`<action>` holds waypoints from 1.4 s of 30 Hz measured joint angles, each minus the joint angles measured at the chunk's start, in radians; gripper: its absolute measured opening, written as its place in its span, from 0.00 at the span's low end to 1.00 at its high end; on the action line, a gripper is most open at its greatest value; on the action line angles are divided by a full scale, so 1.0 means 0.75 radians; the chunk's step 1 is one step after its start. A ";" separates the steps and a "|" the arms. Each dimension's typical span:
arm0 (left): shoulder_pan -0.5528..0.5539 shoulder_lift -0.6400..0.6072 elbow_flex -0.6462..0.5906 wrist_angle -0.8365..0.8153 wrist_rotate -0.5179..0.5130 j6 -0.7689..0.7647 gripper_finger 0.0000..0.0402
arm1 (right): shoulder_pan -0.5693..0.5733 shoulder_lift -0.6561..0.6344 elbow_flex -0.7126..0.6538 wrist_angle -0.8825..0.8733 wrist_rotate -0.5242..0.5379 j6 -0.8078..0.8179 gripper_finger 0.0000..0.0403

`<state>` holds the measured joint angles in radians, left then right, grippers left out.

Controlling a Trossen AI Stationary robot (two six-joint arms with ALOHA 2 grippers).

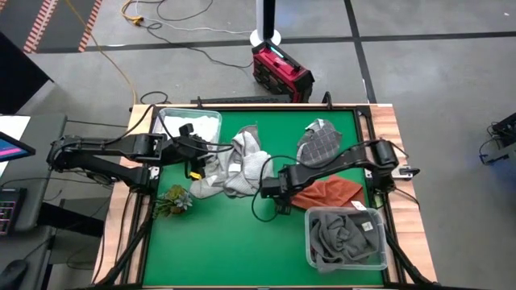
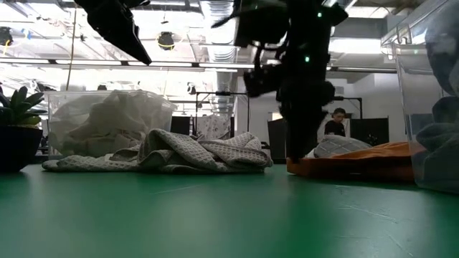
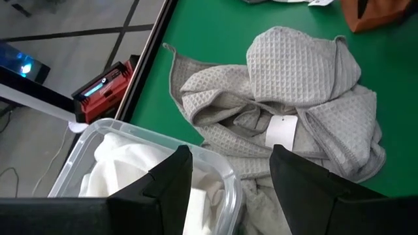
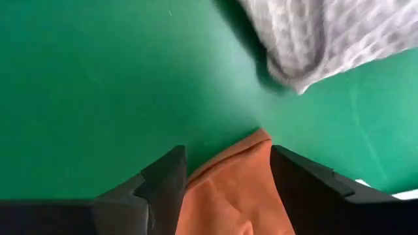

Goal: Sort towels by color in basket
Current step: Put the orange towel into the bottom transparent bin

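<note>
A rust orange towel lies flat on the green table at the right. My right gripper stands open over its left corner, pointing down. A heap of light grey towels lies at mid-table, with a grey checked towel behind to the right. White towels fill a clear bin at the far left. Dark grey towels fill a clear bin at the near right. My left gripper hangs open over the white bin's near rim with nothing between its fingers. My right gripper comes from above, pointing down, its open fingers on either side of the orange towel's left corner. Whether the fingers touch the cloth, I cannot tell. The towel lies on the table.
A small green potted plant stands near the table's left edge. Bare green table stretches along the near side between the plant and the dark grey bin. A red device sits on the floor beyond the far edge.
</note>
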<state>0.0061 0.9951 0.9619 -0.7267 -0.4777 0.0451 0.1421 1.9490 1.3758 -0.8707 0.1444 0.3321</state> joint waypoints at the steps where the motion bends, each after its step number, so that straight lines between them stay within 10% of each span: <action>1: 0.000 0.000 0.000 0.000 0.000 -0.003 0.49 | 0.000 0.016 0.003 -0.005 -0.001 0.000 0.63; 8: 0.000 0.000 0.000 -0.002 0.000 -0.003 0.49 | -0.001 0.051 0.005 -0.082 -0.023 0.014 0.54; 16: 0.000 0.000 0.000 0.003 0.000 -0.003 0.49 | -0.022 0.038 0.005 -0.087 -0.187 -0.046 0.06; 28: 0.000 0.000 0.000 -0.002 0.000 0.006 0.49 | 0.008 -0.233 0.104 -0.281 -0.220 -0.046 0.04; 35: 0.000 0.000 0.000 -0.002 0.000 0.006 0.49 | 0.090 -0.573 0.207 -0.345 -0.510 -0.027 0.08; 42: 0.000 0.000 0.000 0.025 -0.001 0.008 0.49 | 0.304 -0.947 0.274 0.067 -0.427 -0.144 0.04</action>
<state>0.0061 0.9951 0.9619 -0.7080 -0.4782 0.0515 0.3701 1.2385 1.5814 -0.8204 -0.1762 0.2238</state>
